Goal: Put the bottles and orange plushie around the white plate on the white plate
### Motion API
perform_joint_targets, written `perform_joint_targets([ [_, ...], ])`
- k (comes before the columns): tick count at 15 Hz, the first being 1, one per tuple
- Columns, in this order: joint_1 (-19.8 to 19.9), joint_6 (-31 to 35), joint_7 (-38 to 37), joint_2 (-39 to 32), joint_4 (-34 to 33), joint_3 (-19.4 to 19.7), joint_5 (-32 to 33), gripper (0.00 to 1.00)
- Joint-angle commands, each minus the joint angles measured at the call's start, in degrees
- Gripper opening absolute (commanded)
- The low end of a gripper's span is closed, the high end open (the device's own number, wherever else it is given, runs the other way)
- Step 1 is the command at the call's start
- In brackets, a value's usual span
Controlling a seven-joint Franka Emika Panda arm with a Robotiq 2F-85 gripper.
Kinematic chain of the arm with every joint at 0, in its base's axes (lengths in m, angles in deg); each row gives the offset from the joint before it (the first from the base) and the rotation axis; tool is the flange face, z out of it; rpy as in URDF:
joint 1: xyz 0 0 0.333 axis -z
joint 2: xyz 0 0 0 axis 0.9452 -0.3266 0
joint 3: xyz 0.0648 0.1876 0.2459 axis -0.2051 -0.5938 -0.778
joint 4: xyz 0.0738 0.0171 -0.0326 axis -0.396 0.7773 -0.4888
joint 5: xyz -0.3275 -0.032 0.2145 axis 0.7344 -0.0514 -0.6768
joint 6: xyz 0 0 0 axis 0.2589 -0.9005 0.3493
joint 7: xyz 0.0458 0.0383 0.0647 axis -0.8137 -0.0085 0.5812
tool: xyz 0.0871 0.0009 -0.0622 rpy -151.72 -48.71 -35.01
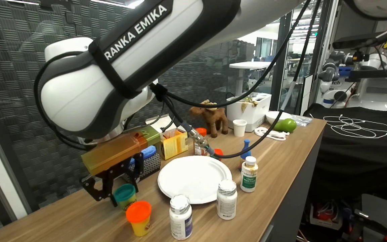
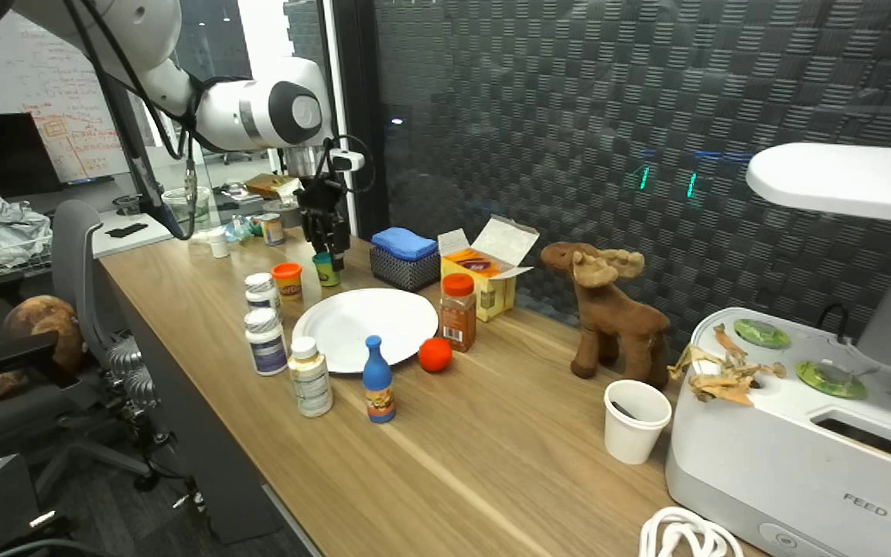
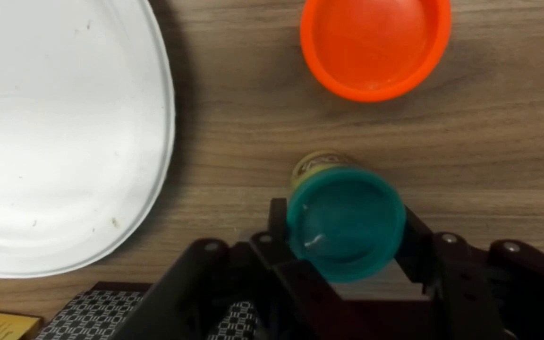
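The white plate (image 1: 195, 179) lies bare on the table. My gripper (image 3: 346, 219) is shut on the teal-lidded jar (image 3: 343, 229), a finger on each side of its lid. In an exterior view that jar (image 2: 326, 272) appears at table level beside the plate. An orange-lidded jar (image 1: 138, 218) stands close by. White bottles (image 1: 180, 220), (image 1: 227, 201), (image 1: 249, 176) stand along the plate's edge. A blue bottle (image 2: 378, 387) and a red-lidded spice bottle (image 2: 458, 313) stand at its other end. A round orange-red thing (image 2: 435, 354), seemingly the orange plushie, touches or nearly touches the rim.
A patterned basket with blue cloth (image 2: 405, 263) and an open yellow box (image 2: 492, 286) stand along the wall, close to the arm. A brown moose plushie (image 2: 616, 325), a paper cup (image 2: 636, 422) and a white planter (image 2: 801, 449) stand farther along. The table edge runs opposite.
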Motion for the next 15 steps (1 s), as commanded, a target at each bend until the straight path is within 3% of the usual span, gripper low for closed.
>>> perform_joint_targets([
  [1,-2.02,-2.04,-1.72,-0.02,-2.45,2.21,2.25,0.26],
  [9,-1.01,2.92,-6.3,10.19,6.61,5.03,5.23,0.25],
  [15,4.64,8.49,-5.78,13.52,15.42,4.31,3.6,0.25],
])
